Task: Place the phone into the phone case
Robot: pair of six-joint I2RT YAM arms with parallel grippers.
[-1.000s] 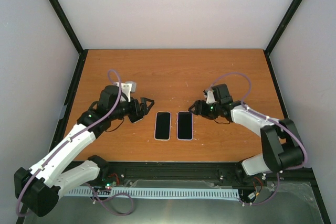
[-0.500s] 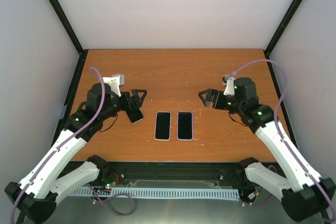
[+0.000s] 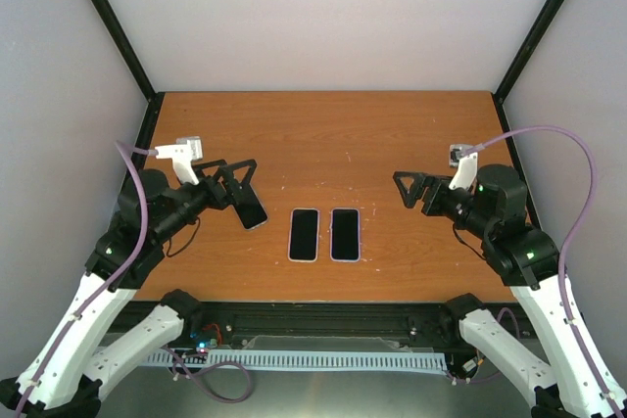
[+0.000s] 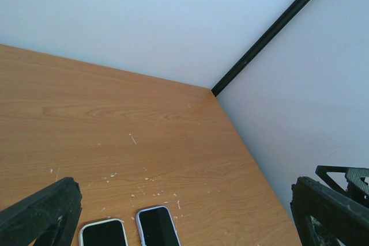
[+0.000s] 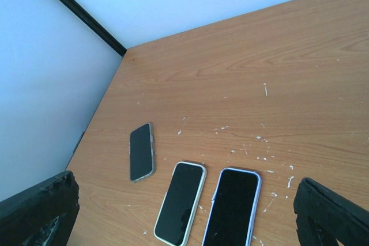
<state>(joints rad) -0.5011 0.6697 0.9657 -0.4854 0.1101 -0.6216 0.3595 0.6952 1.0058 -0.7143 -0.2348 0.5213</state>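
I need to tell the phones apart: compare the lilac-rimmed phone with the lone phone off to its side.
The lilac-rimmed phone has a lilac edge; the lone phone a duller, greyish one. The lilac-rimmed phone lies close beside a pale-rimmed phone; the lone phone lies apart, angled to them. Both lie flat, dark screens up.

A pale-rimmed phone (image 3: 304, 234) and a lilac-rimmed phone (image 3: 345, 234) lie flat, dark screens up, side by side and parallel near the table's (image 3: 411, 134) front middle. A dark-edged phone (image 5: 141, 151) lies apart to their left, slightly angled. Which is a bare case cannot be told.
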